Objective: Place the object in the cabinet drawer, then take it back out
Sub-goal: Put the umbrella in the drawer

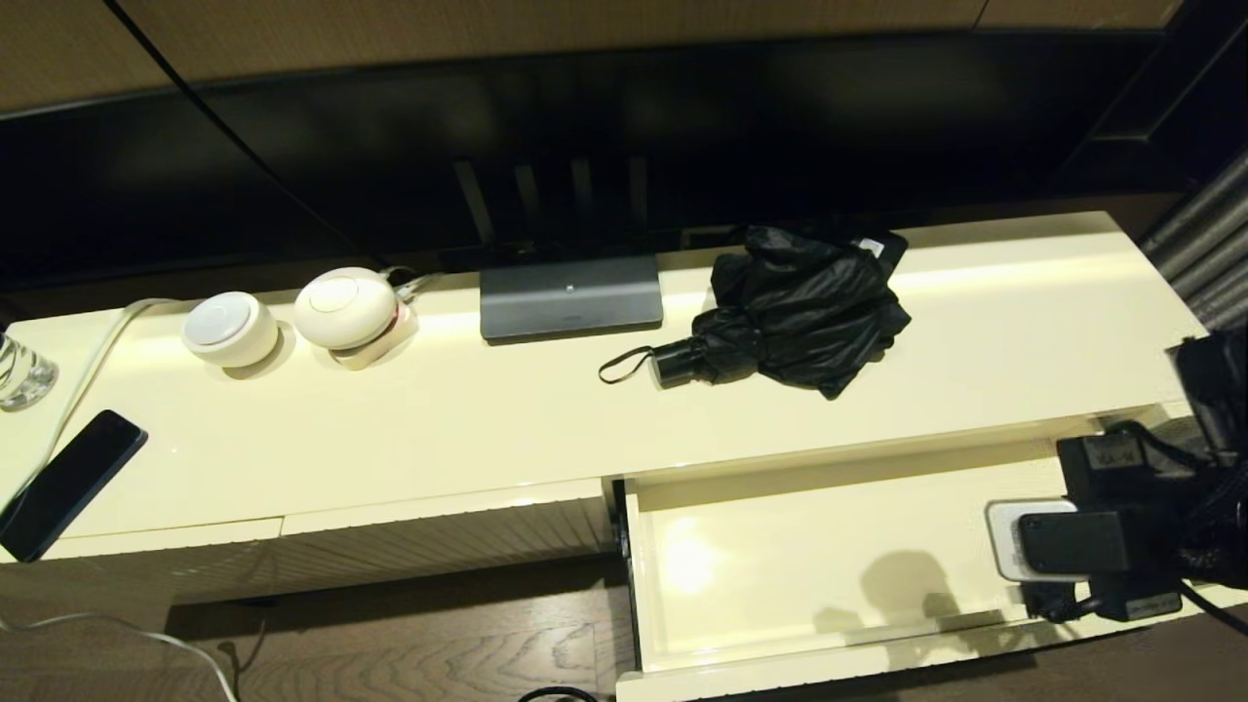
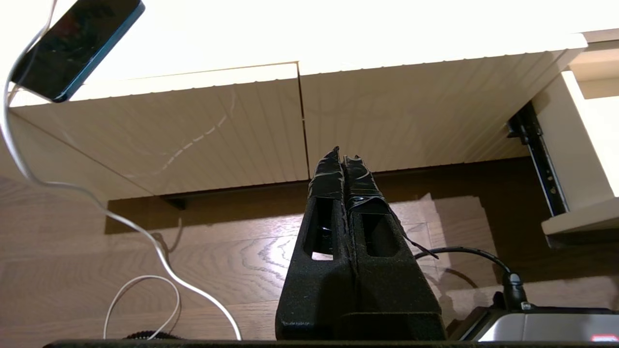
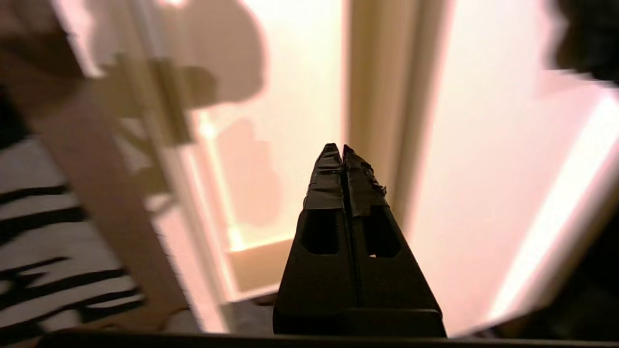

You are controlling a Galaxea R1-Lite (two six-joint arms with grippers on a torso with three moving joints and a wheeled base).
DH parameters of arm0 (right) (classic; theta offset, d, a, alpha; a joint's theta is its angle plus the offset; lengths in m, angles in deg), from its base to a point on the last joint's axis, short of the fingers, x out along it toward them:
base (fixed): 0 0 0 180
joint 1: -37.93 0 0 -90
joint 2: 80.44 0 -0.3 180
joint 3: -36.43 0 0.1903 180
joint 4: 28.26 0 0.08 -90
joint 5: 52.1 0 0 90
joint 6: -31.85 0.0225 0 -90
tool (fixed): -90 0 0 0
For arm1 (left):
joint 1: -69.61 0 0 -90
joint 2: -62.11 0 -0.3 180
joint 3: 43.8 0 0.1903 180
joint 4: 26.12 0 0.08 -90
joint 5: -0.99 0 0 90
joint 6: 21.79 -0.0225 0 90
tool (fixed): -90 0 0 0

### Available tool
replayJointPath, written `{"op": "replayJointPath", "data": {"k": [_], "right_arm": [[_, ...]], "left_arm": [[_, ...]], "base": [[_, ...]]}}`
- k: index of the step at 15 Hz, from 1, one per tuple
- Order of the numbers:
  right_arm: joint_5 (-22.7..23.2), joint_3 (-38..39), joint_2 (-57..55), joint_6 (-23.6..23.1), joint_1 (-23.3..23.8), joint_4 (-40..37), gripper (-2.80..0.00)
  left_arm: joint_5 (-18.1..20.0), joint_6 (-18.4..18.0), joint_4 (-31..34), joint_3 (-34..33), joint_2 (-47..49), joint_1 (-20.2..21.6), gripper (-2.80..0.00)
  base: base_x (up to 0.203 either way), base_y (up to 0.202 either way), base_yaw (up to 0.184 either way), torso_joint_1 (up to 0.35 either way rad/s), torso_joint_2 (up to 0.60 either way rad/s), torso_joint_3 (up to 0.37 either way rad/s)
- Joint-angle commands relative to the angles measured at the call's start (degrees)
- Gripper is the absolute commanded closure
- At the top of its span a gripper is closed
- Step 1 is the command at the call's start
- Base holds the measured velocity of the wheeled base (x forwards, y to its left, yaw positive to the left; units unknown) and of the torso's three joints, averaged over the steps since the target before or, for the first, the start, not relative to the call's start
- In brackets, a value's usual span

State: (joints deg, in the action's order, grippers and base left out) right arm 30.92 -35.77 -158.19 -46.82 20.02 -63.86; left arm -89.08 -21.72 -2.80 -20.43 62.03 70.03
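The black folding umbrella lies on the cream cabinet top, back right of centre. Its short handle and strap loop point toward my left. The cabinet drawer stands pulled out below it, its smooth interior bare. My right arm hangs over the drawer's right end. The right gripper is shut with nothing in it, above the drawer's back edge. My left gripper is shut and empty, low above the wooden floor, facing the closed ribbed fronts; the head view does not show it.
A black phone with a white cable lies at the top's left end. Two white round devices, a glass and a grey monitor base line the back. The drawer's side and slide rail show beside the closed ribbed fronts.
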Motion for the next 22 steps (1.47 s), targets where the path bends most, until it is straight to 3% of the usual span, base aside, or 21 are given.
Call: {"op": "replayJointPath", "data": {"k": [1, 5, 6, 8, 11, 15, 17, 19, 22], "right_arm": [[-1.9, -4.2, 2.7, -1.7, -3.1, 1.7, 0.00], [-6.1, -9.1, -1.2, -2.2, -9.8, 5.3, 0.00], [-6.4, -9.9, -2.4, -4.0, -10.5, 5.4, -2.80], [-6.5, -11.0, -4.0, -5.2, -10.7, 6.1, -2.80], [-6.7, -11.6, -8.0, -6.2, -10.2, 15.2, -2.80], [-5.3, -11.9, -11.1, -15.1, -7.2, 23.2, -2.80], [-2.9, -11.9, -13.9, -17.2, -6.6, 28.2, -2.80], [-1.3, -12.5, -16.6, -18.3, -6.5, 32.8, -2.80], [-1.0, -14.7, -19.5, -18.6, -7.1, 33.5, -2.80]], "left_arm": [[0.0, 0.0, 0.0, -0.2, 0.1, 0.0, 0.00], [0.0, 0.0, 0.0, -0.2, 0.1, 0.0, 0.00], [0.0, 0.0, 0.0, -0.2, 0.1, 0.0, 0.00], [0.0, 0.0, 0.0, -0.2, 0.1, 0.0, 0.00], [0.0, 0.0, 0.0, -0.2, 0.1, 0.0, 0.00], [0.0, 0.0, 0.0, -0.2, 0.1, 0.0, 0.00], [0.0, 0.0, 0.0, -0.2, 0.1, 0.0, 0.00], [0.0, 0.0, 0.0, -0.2, 0.1, 0.0, 0.00], [0.0, 0.0, 0.0, -0.2, 0.1, 0.0, 0.00]], "base": [[0.000, 0.000, 0.000, 0.000, 0.00, 0.000], [0.000, 0.000, 0.000, 0.000, 0.00, 0.000], [0.000, 0.000, 0.000, 0.000, 0.00, 0.000], [0.000, 0.000, 0.000, 0.000, 0.00, 0.000], [0.000, 0.000, 0.000, 0.000, 0.00, 0.000], [0.000, 0.000, 0.000, 0.000, 0.00, 0.000], [0.000, 0.000, 0.000, 0.000, 0.00, 0.000], [0.000, 0.000, 0.000, 0.000, 0.00, 0.000], [0.000, 0.000, 0.000, 0.000, 0.00, 0.000]]}}
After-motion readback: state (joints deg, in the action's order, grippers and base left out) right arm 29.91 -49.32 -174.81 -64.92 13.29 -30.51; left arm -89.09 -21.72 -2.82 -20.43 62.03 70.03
